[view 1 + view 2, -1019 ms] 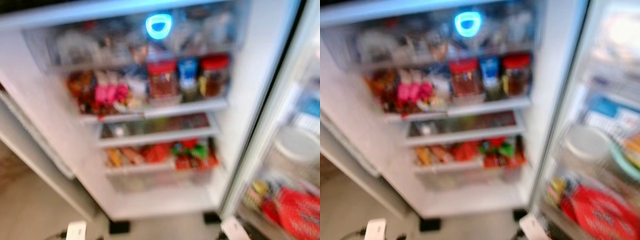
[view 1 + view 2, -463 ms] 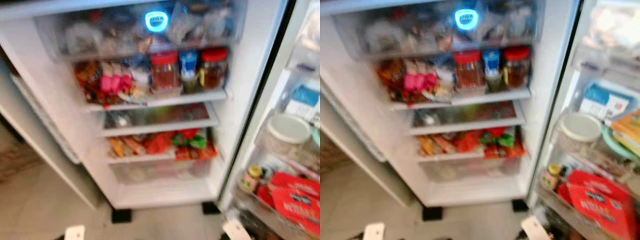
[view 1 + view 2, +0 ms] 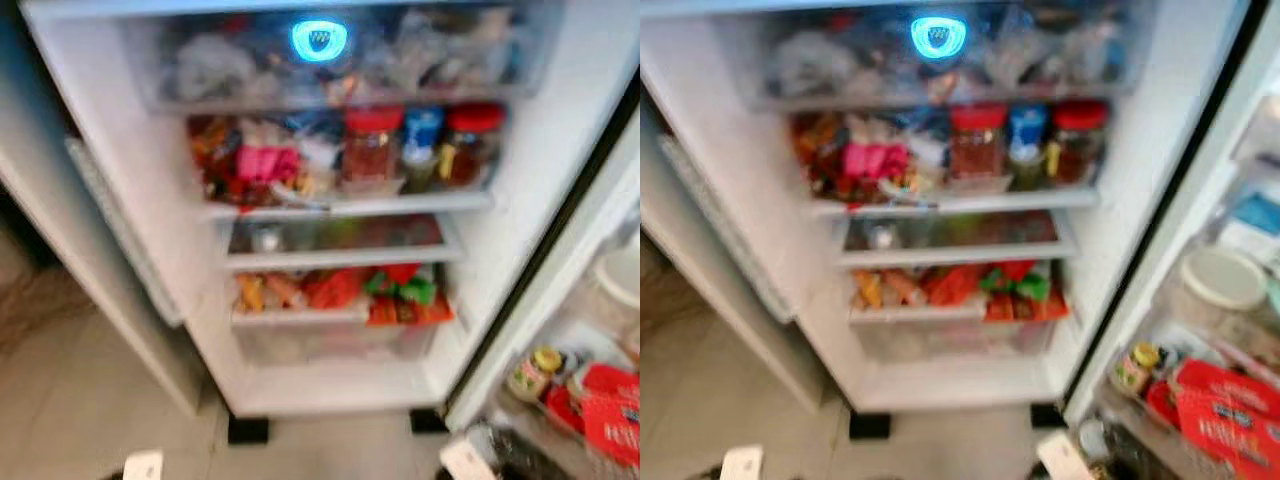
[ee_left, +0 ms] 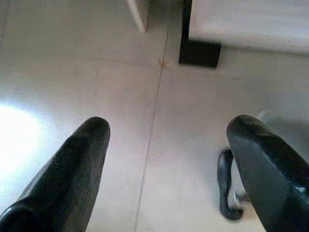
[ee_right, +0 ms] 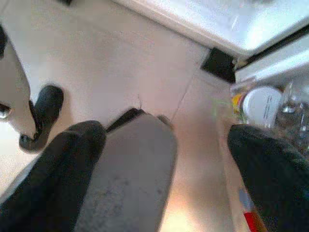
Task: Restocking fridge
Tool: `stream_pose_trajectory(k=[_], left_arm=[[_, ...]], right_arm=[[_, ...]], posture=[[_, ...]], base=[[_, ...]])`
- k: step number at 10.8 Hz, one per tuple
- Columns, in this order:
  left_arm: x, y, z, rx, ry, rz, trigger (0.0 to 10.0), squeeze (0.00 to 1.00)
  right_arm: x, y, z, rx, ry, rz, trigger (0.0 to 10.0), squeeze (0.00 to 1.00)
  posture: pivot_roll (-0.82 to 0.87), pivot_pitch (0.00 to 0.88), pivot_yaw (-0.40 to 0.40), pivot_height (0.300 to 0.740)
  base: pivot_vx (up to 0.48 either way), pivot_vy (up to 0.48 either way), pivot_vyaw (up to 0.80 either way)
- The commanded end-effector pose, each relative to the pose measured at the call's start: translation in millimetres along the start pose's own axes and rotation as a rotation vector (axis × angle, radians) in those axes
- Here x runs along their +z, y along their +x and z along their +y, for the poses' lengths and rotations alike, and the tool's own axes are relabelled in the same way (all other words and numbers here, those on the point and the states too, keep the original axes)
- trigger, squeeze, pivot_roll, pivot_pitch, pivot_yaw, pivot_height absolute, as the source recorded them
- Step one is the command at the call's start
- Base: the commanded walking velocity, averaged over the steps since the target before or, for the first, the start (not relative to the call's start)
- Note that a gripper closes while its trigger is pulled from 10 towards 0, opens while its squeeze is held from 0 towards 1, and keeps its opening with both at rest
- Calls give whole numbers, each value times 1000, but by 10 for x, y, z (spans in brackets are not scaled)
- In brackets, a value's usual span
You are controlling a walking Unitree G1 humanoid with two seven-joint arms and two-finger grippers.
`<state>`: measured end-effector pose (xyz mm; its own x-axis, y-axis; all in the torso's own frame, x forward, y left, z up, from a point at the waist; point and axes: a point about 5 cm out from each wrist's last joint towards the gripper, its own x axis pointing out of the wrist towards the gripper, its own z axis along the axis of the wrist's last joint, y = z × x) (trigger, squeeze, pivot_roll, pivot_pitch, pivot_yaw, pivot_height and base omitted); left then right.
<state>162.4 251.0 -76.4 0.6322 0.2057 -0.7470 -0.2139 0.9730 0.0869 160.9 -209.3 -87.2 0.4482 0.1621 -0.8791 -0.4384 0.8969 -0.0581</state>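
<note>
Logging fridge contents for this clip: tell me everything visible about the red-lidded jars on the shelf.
Two clear jars with red lids stand upright on the second shelf of the open fridge, one at each side of a blue-capped bottle. Their contents look reddish-brown. The picture is blurred, so no labels can be read. Pink packets lie further to the left.

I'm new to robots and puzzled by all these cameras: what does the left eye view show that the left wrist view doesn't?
The left eye view shows the open fridge's shelves: red-lidded jars, pink packets, a glowing blue light and the door's racks. The left wrist view shows the left gripper, its black fingers open, above the floor. Both share the tiled floor and the fridge's black foot.
</note>
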Motion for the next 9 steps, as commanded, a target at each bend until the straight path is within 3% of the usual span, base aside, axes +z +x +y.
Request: stream_pose_trajectory(k=[1, 6, 9], left_arm=[[3, 4, -12, -2, -5, 4, 10000, 0], [20, 10, -19, -6, -2, 2, 10000, 0], [27, 12, -26, -11, 11, 0, 10000, 0]], right_arm=[[-248, -20, 126, 35, 25, 89, 10000, 0], [-238, -17, 121, 20, 32, 81, 10000, 0], [-237, -16, 125, 20, 35, 80, 10000, 0]], posture=[[-118, 14, 82, 653], [-115, 11, 84, 668], [-114, 8, 85, 703]], base=[[0, 416, 0], [0, 395, 0], [0, 0, 0]])
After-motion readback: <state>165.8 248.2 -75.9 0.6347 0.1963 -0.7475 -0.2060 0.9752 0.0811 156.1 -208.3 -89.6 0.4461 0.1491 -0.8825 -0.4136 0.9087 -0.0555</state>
